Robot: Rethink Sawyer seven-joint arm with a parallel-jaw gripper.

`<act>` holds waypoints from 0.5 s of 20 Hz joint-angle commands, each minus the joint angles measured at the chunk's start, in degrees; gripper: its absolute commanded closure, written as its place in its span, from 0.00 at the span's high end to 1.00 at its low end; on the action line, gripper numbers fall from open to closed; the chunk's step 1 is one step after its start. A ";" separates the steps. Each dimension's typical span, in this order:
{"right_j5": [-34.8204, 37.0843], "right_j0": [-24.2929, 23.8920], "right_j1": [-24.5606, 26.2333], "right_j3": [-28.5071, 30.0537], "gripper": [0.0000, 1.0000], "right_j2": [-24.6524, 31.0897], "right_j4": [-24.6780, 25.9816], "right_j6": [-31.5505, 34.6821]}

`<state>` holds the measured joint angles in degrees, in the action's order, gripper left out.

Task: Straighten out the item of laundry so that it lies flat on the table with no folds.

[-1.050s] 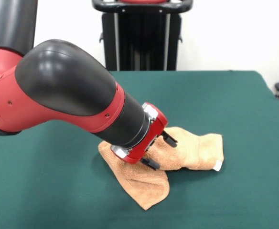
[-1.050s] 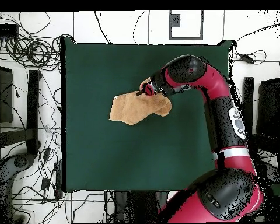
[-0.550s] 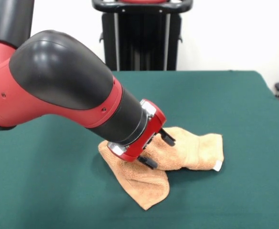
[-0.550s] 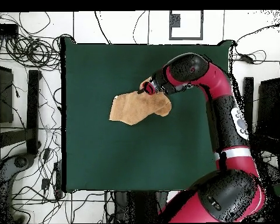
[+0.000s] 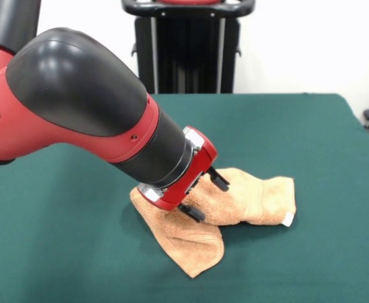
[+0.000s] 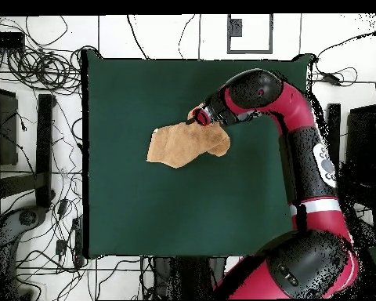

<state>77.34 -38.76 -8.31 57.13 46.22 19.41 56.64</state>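
In the front view the gripper (image 5: 203, 196) was tilted low over the towel (image 5: 235, 208), its two black fingers spread apart with nothing between them; I judged that angle as a reach for an edge of cloth rather than a press from above. The towel lay bunched on the green table (image 5: 311, 139), one flap doubled over toward the near side and another stretching toward the small white tag (image 5: 288, 219), so the folds remained to be undone. The lower finger sat just over the crease where the two flaps met, the upper one also over the cloth. In the overhead view the gripper (image 6: 199, 117) stood at one upper corner of the towel (image 6: 183, 145), most of the cloth spreading away from it, well inside the table (image 6: 144, 212) edges.
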 commanded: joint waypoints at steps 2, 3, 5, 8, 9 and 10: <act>-6.24 0.37 1.12 6.68 1.00 1.45 1.52 -10.58; -6.79 0.28 1.03 7.07 1.00 1.46 1.53 -10.33; -6.52 0.53 1.15 6.49 1.00 1.39 1.43 -10.22; -6.89 0.50 0.54 6.88 1.00 0.90 1.69 -9.27; -6.96 0.54 0.37 6.94 1.00 0.70 1.63 -8.56; -7.11 0.52 0.33 7.00 1.00 0.65 1.54 -8.25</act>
<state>74.89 -38.77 -8.33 57.36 46.22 19.61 56.64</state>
